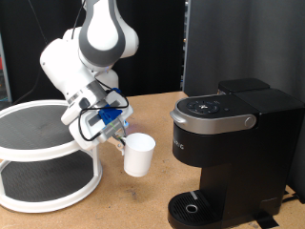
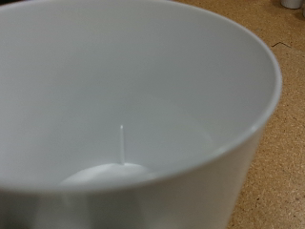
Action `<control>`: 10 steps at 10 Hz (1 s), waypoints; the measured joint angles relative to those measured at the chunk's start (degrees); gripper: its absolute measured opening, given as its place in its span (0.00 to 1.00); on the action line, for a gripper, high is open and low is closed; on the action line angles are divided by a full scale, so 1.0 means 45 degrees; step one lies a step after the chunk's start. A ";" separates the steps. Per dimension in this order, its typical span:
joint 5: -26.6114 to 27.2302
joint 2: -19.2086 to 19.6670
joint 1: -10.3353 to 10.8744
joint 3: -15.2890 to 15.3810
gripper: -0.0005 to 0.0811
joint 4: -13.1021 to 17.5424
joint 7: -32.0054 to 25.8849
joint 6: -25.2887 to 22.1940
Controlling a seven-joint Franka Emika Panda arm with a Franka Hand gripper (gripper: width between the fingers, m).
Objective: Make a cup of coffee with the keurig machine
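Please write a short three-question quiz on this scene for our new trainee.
1. True or false: the cup stands on the drip tray of the keurig machine.
2. What is the claw holding?
3. On which side of the exterior view is the round two-tier stand: A left, B right?

Key: 1 false, it hangs in the air beside the machine; 2 the cup; 3 A.

- The tabletop (image 1: 157,196) is brown and speckled like cork.
- A white two-tier round stand (image 1: 43,157) sits at its left edge in the exterior view.
- The keurig machine (image 1: 229,153), black and boxy, stands toward the right edge.
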 joint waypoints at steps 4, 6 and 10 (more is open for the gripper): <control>0.1408 0.0822 0.0110 0.0434 0.09 0.0335 -0.1027 0.0277; 0.2141 0.1241 0.0154 0.0633 0.09 0.0594 -0.1571 0.0290; 0.3209 0.2127 0.0177 0.1169 0.09 0.1340 -0.1983 0.0401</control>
